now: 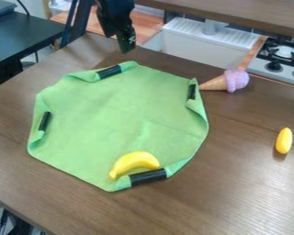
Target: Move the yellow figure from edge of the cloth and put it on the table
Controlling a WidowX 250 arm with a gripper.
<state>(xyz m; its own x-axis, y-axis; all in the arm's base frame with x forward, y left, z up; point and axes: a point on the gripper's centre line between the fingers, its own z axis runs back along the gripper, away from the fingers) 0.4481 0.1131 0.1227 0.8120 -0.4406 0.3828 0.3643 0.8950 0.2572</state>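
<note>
Beyond the green fabric cloth (100,119), black two-finger claw (127,48) hangs; can't tell if open or closed. Curved yellow toy banana (136,162) lies across the cloth, camera side, beside a black band (148,177). Long axis mostly crosswise in view; grip should straddle its middle.

Sink (201,45), white, with a ribbed surface along its rear. In front of the sink: brown wood-grain table (241,186), bearing a soft sheen of light. Right of the sink: pale stove (284,76) with black burner grate (285,51) and dark knobs (273,66). Left of the sink: light wooden counter (145,25); farther left, dark table (25,36). Behind and above the sink: brown ledge (235,12).
</note>
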